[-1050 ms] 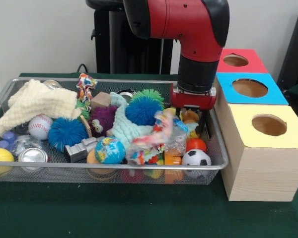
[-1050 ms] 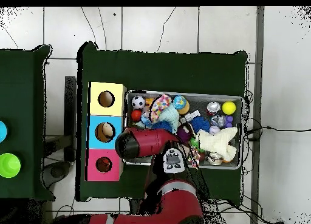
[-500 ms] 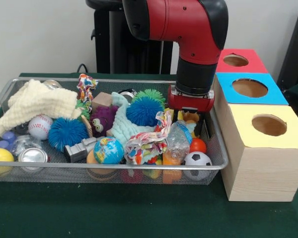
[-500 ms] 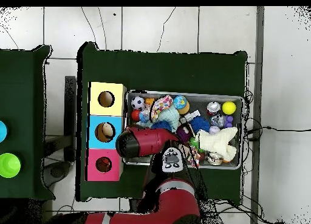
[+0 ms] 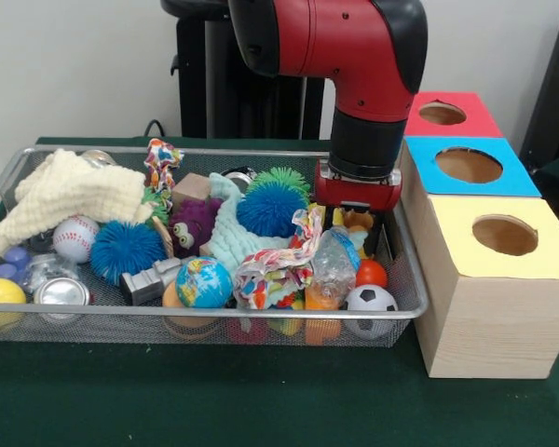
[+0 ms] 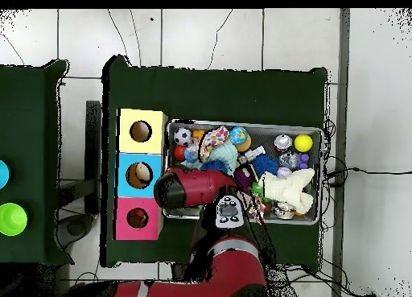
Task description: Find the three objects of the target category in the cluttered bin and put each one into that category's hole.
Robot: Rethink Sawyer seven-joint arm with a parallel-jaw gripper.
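The arm (image 5: 354, 56) came down into the right end of the wire bin (image 5: 196, 317), its wrist low over the clutter, at about two o'clock from the bin's middle in the front view. The three-hole box (image 5: 489, 279) stood touching the bin's right side, with a yellow hole (image 5: 505, 235) nearest the camera, a blue hole (image 5: 469, 165) behind it and a red hole (image 5: 442, 114) farthest.

The gripper (image 5: 359, 216) was buried among the toys behind a crinkled plastic bottle (image 5: 334, 265); it was open, but whether it had hold of anything could not be told.

Which category was wanted could not be read from the scene. Balls lay scattered: a soccer ball (image 5: 368, 298) at the bin's five o'clock corner, a globe ball (image 5: 205, 282) near six, a baseball (image 5: 75, 237) and a yellow ball (image 5: 0, 300) toward nine. The overhead view showed something pale already inside the blue hole.

By my judgement, this was the search-and-pick step, a grasp being attempted in the right corner. The next move would call for closing the gripper, then a clean lift straight up, clear of the rag toy (image 5: 275, 270) and bottle, before swinging toward a hole.
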